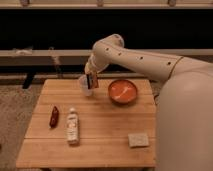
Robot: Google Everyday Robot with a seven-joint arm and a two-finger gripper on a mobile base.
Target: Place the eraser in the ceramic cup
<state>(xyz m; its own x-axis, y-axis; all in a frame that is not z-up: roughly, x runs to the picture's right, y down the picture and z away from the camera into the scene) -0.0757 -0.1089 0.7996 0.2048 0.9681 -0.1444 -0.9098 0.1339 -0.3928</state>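
Right now the claw (pixel 90 77) is hanging over the far left part of the table (pixel 100 147), clamping the eraser (pixel 92 81). The eraser is standing roughly on end in the grip, clear of the wood and right at the ceramic cup (pixel 83 90). The cup is sitting upright near the table's back edge and is partly hidden behind the claw. I cannot tell whether the eraser's lower end is over the cup's mouth or only in front of it.

That uncertainty is driving the main risk, as I judge it. If the bar is being let go while off-centre, it is likely clipping the rim and tumbling onto the table or over the back edge. The cup looks small and light, so a claw pressing down or sideways against its wall could be tipping it or shoving it toward that edge. The orange bowl (pixel 123 91) is sitting near on the right, and a bouncing eraser might land in it. The white bottle (pixel 73 126) is lying well apart, out of harm's way.
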